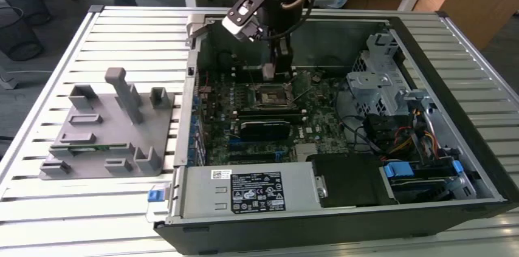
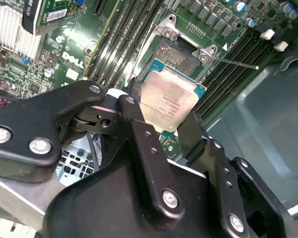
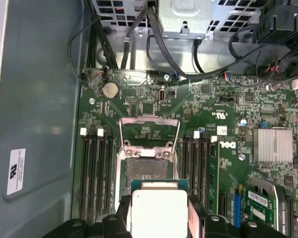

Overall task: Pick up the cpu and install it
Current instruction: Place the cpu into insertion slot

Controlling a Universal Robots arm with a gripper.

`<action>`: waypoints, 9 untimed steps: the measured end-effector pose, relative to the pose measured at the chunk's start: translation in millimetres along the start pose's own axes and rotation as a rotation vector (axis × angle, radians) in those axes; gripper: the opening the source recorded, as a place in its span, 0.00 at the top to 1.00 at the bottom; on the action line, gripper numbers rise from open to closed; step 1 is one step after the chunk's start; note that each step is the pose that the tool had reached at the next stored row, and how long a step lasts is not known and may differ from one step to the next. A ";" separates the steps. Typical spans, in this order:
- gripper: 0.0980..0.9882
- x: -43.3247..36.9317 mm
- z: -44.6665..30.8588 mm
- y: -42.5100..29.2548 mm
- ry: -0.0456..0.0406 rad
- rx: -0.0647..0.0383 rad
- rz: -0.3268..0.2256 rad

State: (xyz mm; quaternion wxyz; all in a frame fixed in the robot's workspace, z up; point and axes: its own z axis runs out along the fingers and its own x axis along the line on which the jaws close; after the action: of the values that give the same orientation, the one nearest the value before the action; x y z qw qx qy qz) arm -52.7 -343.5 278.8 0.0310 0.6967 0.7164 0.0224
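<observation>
— What is seen in the exterior view?

— An open computer case is laid on the slatted bench, and a grey fixture is set beside it on the exterior view's left. The arm reaches down into the case, and the fingers are held just above the motherboard, near the socket.

— And in the second wrist view?

— The cpu is clamped by two opposite edges between the black fingers, which are closed only as far as its width allows. Its silvery top is turned toward the camera. The socket is seen open just beyond it with its contact field bare, so the cpu is not seated.

— And in the first wrist view?

— The cpu is held between the fingers, just short of the socket, whose load plate is swung up. Memory slots are ranged on both sides of the socket. A finned heatsink is placed well apart.
</observation>
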 end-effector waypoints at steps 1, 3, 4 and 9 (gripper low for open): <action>0.51 0.0 1.5 -0.1 0.0000 0.000 0.000; 0.51 0.1 5.2 0.0 0.0001 0.001 0.000; 0.51 0.1 7.0 0.6 0.0001 0.003 0.000; 0.51 0.2 16.3 2.6 0.0007 0.006 0.000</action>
State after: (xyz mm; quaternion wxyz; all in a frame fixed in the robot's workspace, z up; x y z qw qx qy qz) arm -48.9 -343.4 262.7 0.0287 0.6967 0.7165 0.0204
